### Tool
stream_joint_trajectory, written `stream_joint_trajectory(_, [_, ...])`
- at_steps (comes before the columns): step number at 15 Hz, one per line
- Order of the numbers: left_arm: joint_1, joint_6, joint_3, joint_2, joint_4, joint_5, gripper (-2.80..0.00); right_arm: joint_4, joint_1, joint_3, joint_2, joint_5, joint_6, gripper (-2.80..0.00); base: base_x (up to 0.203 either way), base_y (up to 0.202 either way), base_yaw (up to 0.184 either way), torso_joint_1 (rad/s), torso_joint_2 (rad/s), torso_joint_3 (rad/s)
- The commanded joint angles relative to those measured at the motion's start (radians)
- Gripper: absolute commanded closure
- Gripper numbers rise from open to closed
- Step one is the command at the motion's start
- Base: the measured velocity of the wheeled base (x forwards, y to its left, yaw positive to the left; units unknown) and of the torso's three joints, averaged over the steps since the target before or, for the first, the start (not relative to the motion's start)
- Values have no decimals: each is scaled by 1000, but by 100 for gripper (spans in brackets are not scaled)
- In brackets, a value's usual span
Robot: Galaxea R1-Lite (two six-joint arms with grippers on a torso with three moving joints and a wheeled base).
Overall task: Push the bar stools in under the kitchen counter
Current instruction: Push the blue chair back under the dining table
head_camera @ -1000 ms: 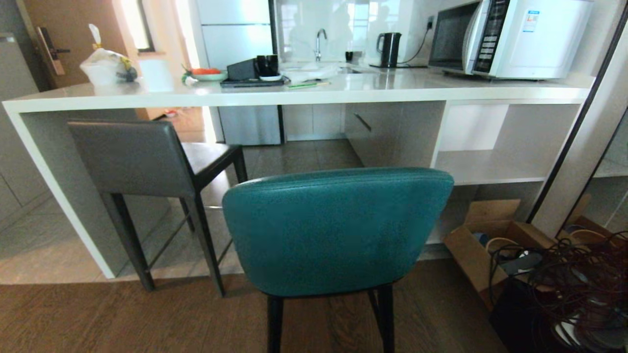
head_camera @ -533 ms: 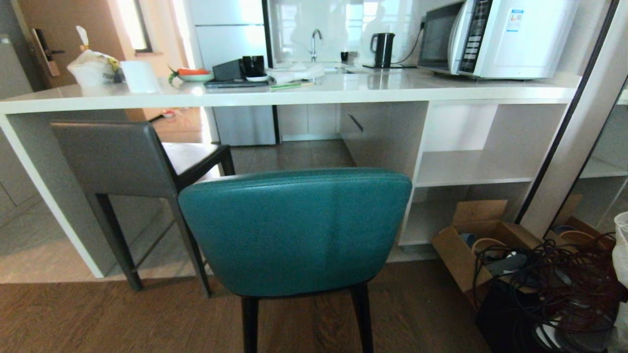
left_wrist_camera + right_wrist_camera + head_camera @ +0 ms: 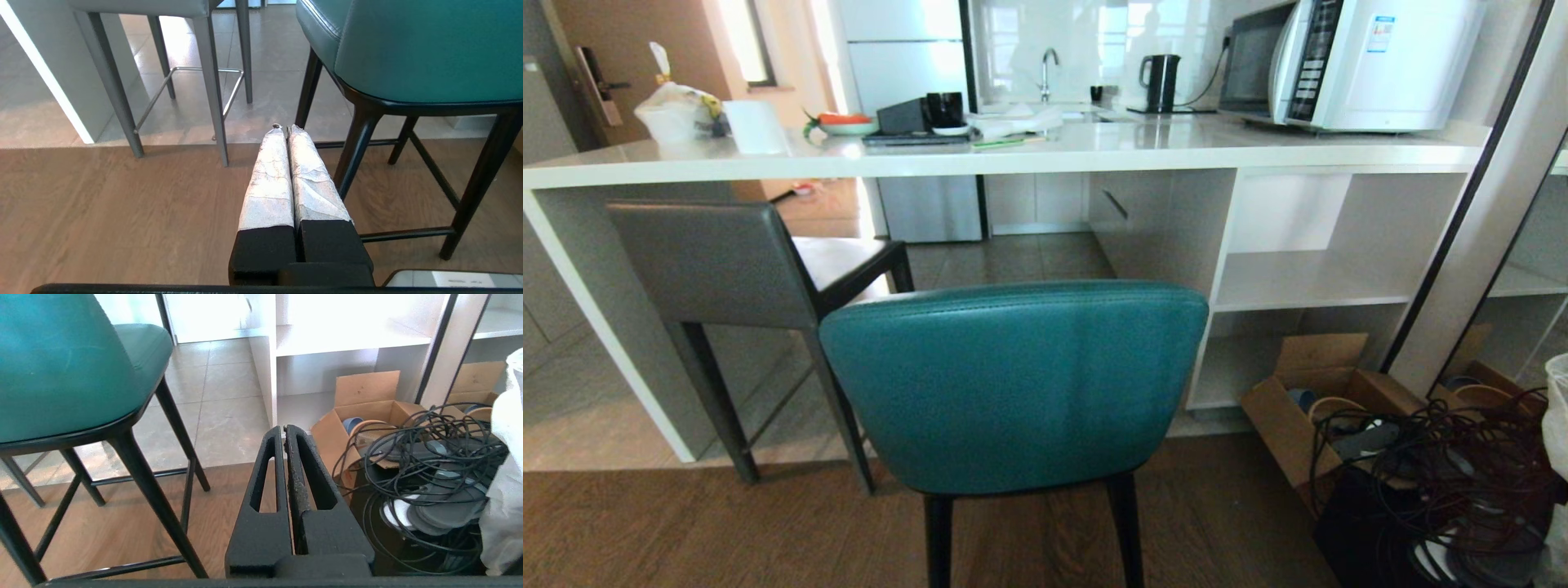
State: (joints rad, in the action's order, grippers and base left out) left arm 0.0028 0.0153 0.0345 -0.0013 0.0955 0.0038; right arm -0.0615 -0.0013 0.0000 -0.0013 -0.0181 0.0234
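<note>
Now the view has settled squarely behind the teal stool, which remains outside the counter; left gripper and right gripper are closed, empty, low.

A home kitchen: counter, sink tap, kettle, microwave.

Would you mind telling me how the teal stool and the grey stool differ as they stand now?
The teal stool has a rounded padded back; the grey stool has a square one. The teal stool stands out on the wood floor, while the grey stool's seat already reaches under the kitchen counter. The grey stool has a metal footrest; the teal has dark rungs. Both face the counter.
</note>
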Motion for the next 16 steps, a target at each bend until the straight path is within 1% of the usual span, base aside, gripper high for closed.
stream_joint_trajectory(1, [0, -2, 1, -5, 1, -1, 0, 0, 0, 20, 0, 0, 0, 0, 0, 0, 0, 0, 0, 0])
stream_joint_trajectory(3, [2, -6, 1, -5, 1, -1, 0, -6, 0, 22, -2, 3, -2, 0, 0, 0, 0, 0, 0, 0])
stream_joint_trajectory(4, [0, -8, 1, -5, 1, 1, 0, 2, 0, 20, -1, 7, -16, 0, 0, 0, 0, 0, 0, 0])
stream_joint_trajectory(5, [3, 5, 1, -5, 3, 1, 0, 15, 0, 17, 0, 13, -21, 0, 0, 0, 0, 0, 0, 0])
stream_joint_trajectory(6, [2, 48, 5, -5, 7, -5, 0, 28, 0, 12, -2, 21, -29, 0, 0, 0, 0, 0, 0, 0])
stream_joint_trajectory(7, [1, 116, 10, -5, 13, -34, 0, 39, 0, -8, 2, 33, -62, 0, 0, 0, 0, 0, 0, 0])
stream_joint_trajectory(8, [2, 154, 30, 1, 11, -90, 0, 44, 0, -33, 26, 49, -69, 0, 0, 0, 0, 0, 0, 0])
stream_joint_trajectory(9, [1, 159, 82, 23, 10, -142, 0, 43, 1, -60, 64, 61, -69, 0, 0, 0, 0, 0, 0, 0])
stream_joint_trajectory(11, [-1, 161, 153, 138, -14, -234, 0, 38, 1, -140, 169, 75, -66, 0, 0, 0, 0, 0, 0, 0])
stream_joint_trajectory(12, [-7, 161, 172, 205, -58, -253, 0, 20, 1, -179, 240, 80, -60, 0, 0, 0, 0, 0, 0, 0])
stream_joint_trajectory(13, [-15, 156, 190, 296, -130, -263, 0, -19, 2, -220, 334, 84, -54, 0, 0, 0, 0, 0, 0, 0])
stream_joint_trajectory(16, [-27, 116, 249, 636, -390, -275, 0, -237, 8, -304, 656, 92, -43, 0, 0, 0, 0, 0, 0, 0])
